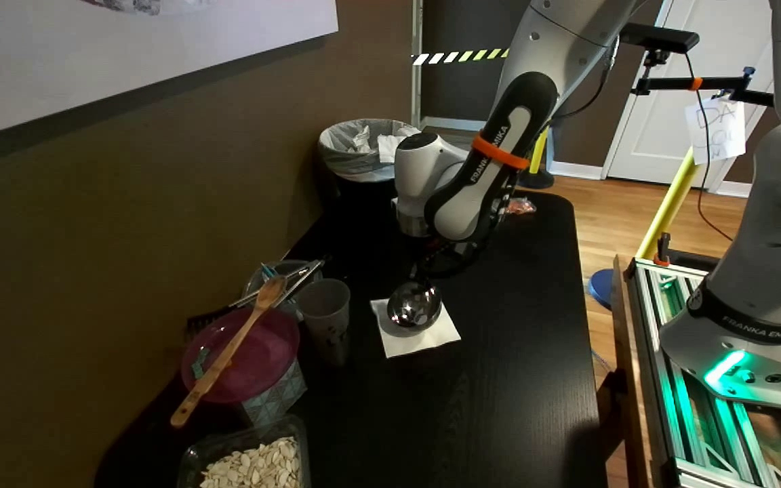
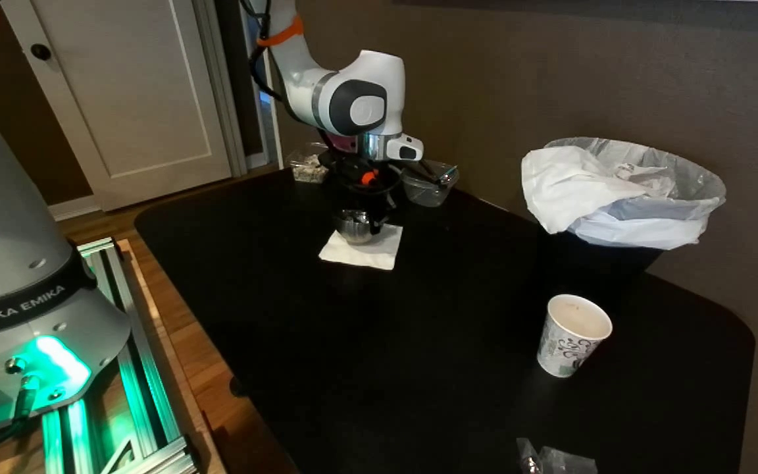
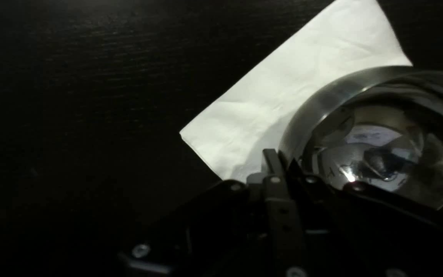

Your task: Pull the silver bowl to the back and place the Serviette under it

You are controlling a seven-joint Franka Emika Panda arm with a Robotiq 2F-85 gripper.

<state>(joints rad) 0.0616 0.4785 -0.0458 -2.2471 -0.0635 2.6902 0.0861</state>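
The silver bowl (image 1: 414, 306) is over the white serviette (image 1: 404, 344), with its opening up. In an exterior view the bowl (image 2: 353, 227) stands over the middle of the serviette (image 2: 356, 257); whether its base touches the paper I cannot tell. In the wrist view the bowl (image 3: 379, 142) fills the right side, and the serviette (image 3: 267, 92) shows flat on the table beneath and left of it, with the bowl's shadow on it. My gripper (image 3: 282, 157) is shut with its fingertips on either side of the bowl's rim. In an exterior view the gripper (image 2: 379, 220) is at the bowl's edge toward the trash-bin end.
Along the wall are a pink bowl (image 1: 248, 346) with a wooden spoon (image 1: 238, 342) across it, a plastic cup (image 1: 325, 318), a clear container (image 2: 426, 189) and a tray of seeds (image 1: 258, 464). A paper cup (image 2: 573, 336), a wrapper (image 2: 563, 461) and a trash bin (image 2: 622, 217) are at the other end.
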